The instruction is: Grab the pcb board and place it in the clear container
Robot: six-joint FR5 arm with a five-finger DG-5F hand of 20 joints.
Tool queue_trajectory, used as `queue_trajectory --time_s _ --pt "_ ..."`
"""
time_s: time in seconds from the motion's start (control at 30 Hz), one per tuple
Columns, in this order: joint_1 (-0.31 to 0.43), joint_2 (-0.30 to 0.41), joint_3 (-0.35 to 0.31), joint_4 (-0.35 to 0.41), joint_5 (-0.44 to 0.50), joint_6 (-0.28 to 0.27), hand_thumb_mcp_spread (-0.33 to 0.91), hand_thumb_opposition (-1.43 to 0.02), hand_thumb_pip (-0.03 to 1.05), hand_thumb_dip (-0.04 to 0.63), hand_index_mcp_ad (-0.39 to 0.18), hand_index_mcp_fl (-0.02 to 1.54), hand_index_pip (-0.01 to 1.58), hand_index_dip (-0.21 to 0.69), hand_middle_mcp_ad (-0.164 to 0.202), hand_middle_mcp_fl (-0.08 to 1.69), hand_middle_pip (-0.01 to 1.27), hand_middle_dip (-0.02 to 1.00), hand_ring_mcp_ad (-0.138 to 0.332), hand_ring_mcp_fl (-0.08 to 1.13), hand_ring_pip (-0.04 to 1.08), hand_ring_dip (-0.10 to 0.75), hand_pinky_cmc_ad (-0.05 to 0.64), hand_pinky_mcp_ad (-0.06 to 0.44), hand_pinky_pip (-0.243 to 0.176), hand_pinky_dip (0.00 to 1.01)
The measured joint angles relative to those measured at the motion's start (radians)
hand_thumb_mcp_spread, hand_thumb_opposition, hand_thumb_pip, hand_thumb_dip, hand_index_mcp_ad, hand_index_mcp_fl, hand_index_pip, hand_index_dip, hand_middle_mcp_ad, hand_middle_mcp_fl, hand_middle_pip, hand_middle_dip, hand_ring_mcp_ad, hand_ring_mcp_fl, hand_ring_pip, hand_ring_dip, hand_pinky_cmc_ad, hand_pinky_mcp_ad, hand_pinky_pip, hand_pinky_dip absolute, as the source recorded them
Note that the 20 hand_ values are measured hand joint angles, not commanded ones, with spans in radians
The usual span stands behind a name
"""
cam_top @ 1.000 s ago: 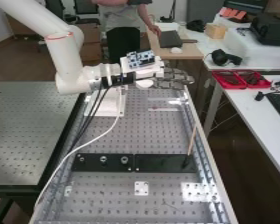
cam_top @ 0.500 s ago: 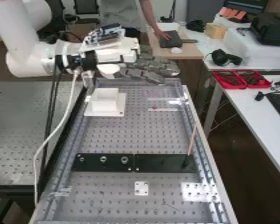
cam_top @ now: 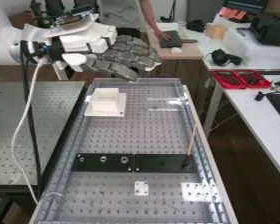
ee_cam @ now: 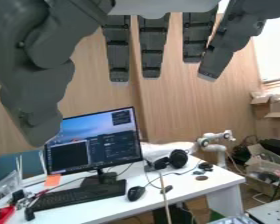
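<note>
The hand [cam_top: 121, 56] is above the far left part of the bench in the high view, its dark grey fingers extended and fanned toward the right. Straight fingers [ee_cam: 152, 46] and the bent-looking thumb at one side hang into the wrist view with nothing between them. What looks like the clear container [cam_top: 165, 109], a see-through shape with bright edges, lies at the bench's far right, below and to the right of the hand. I cannot pick out a pcb board with certainty.
A white block [cam_top: 106, 100] on a white plate stands at the far left of the perforated bench [cam_top: 124, 132]. Black plates [cam_top: 156, 163] cross its middle, a thin stick [cam_top: 192, 140] rising at their right end. Nearer lies a small white plate [cam_top: 141, 188]. A monitor [ee_cam: 94, 141] stands on a desk beyond.
The hand has moved left and up in the high view, away from above the far right of the bench, and looks larger. The white block has come into fuller view. Things on the bench have not moved.
</note>
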Motion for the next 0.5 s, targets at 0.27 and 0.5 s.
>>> queue_trajectory --time_s 0.27,0.5 --pt "-0.013 0.009 -0.002 -0.011 -0.007 -0.001 0.25 -0.73 0.56 0.157 -0.077 0.07 0.32 0.187 0.061 0.15 0.13 0.19 0.215 0.00 0.11 0.023 0.342 0.175 -0.080 0.57" --pt "-0.014 0.018 0.000 -0.021 -0.015 -0.010 0.25 -0.71 0.56 0.157 -0.077 0.07 0.29 0.201 0.061 0.15 0.13 0.19 0.215 0.00 0.11 0.023 0.342 0.175 -0.080 0.57"
